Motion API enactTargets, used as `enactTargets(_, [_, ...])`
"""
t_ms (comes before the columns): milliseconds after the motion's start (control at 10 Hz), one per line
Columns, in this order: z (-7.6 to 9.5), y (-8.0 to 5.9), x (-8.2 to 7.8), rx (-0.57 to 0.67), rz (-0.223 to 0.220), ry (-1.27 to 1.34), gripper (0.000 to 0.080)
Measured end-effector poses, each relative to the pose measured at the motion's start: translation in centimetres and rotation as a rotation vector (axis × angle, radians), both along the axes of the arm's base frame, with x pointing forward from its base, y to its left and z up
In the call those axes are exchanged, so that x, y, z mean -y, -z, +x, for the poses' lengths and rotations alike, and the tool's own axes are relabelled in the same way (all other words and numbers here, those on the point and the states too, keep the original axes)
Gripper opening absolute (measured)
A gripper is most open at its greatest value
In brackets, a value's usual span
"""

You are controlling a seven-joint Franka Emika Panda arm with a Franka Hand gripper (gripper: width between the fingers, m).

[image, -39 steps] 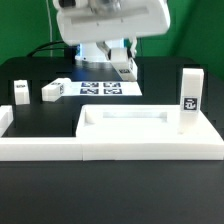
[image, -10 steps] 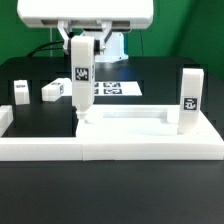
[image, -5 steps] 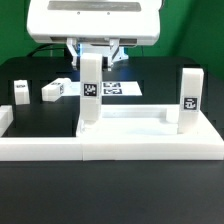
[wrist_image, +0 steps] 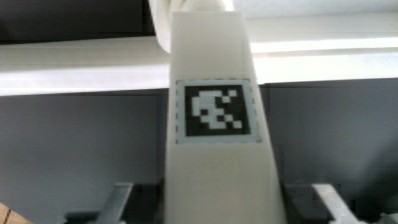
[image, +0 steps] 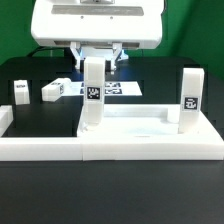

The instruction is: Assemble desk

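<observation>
Jaws are flanking the upright white square-section plastic leg; I am not seeing whether the gripper is clamping.

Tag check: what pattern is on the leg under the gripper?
Black-and-white square tag on white leg; clearest in wrist view.

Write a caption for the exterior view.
End effector over an upright leg at a corner of the desk top; second leg stands opposite.

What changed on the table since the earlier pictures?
The claw carried a white square-section plastic leg to the exterior view's left corner of the shallow white tray-like desk top, where it stands upright. Its grip is unclear. The other upright leg and two loose legs stayed.
</observation>
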State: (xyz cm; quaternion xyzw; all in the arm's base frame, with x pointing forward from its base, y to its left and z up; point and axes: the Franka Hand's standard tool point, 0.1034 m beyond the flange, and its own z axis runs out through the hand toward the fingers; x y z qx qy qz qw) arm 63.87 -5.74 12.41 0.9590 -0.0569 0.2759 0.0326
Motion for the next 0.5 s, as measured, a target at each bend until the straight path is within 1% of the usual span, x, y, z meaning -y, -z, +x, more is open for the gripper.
enactTargets(100, [-0.58,0.76,0.22,0.003,-0.012,0.004,0.029])
enactTargets(200, [-0.66,1.05,0.28,0.012,-0.02,0.005,0.0291])
enactTargets(500, [-0.63,1.04,0.35,0.017,-0.022,0.006,0.0291])
